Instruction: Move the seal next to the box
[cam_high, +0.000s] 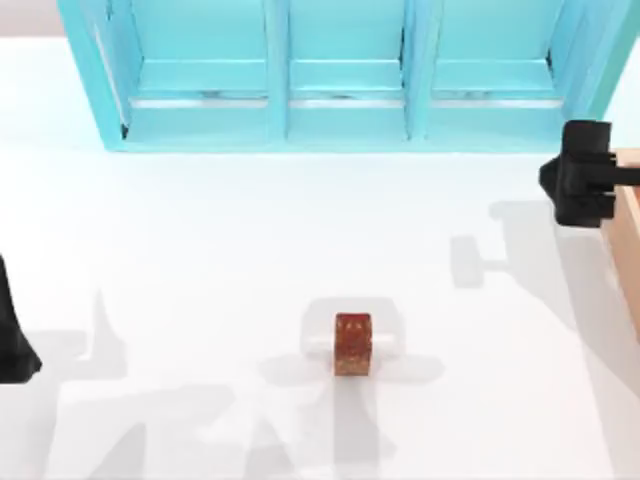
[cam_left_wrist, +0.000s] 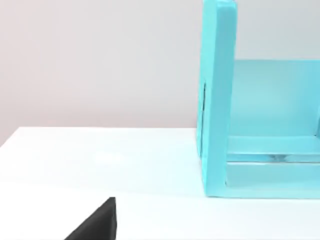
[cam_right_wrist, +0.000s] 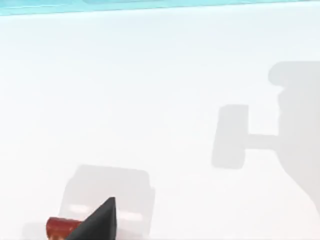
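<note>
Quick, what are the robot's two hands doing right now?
Left gripper: at the table's left edge, cannot be told.
Right gripper: by the box, cannot be told.

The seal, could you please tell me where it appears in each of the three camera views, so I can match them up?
Top view: the seal stands on the white table, low and centre, untouched.
Left wrist view: the seal is not in this picture.
Right wrist view: the seal sits at the picture's edge, partly behind a dark finger.
Shared landmark: the turquoise shelf unit, seen along the table's far side from above and in both wrist views.
</note>
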